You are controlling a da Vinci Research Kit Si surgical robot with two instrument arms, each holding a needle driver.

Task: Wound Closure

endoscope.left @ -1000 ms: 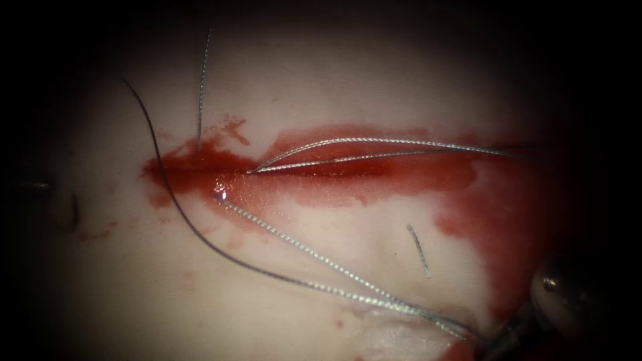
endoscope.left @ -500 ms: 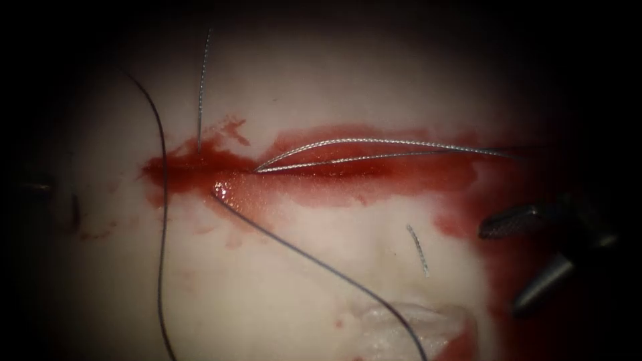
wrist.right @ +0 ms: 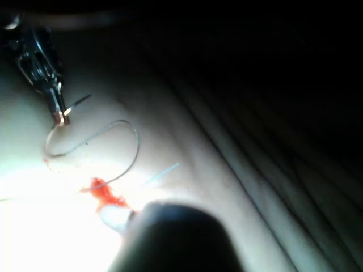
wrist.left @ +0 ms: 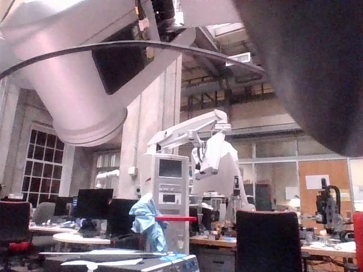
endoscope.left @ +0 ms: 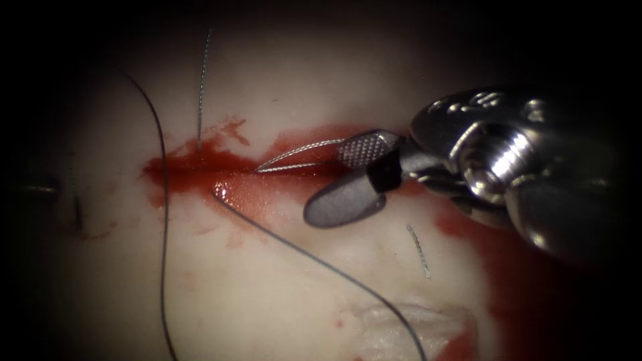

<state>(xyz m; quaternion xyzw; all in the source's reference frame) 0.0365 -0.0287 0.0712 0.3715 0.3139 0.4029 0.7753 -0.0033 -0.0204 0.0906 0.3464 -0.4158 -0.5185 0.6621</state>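
Right end effector (endoscope.left: 326, 182): open, holding nothing. It sits over the right half of the cut (endoscope.left: 200, 170) in the tissue (endoscope.left: 301, 87). The ribbed upper jaw lies across the two silvery thread strands (endoscope.left: 294, 155) that fan out of the cut. The smooth lower jaw rests just below the cut line, over the red fluid (endoscope.left: 281, 194).

A dark thread (endoscope.left: 321, 264) leaves the cut near its left end and runs to the tissue's near edge. A second dark strand (endoscope.left: 162, 220) curves down the left side.

Cut thread ends: one long piece (endoscope.left: 201, 93) stands above the cut's left end, and one short piece (endoscope.left: 419, 251) lies below my wrist.

Left end effector (wrist.right: 61, 116), seen in the right wrist view: a thread loop (wrist.right: 113, 127) runs up to its tip, and I can't tell what it grips. I can't tell where the needle is.
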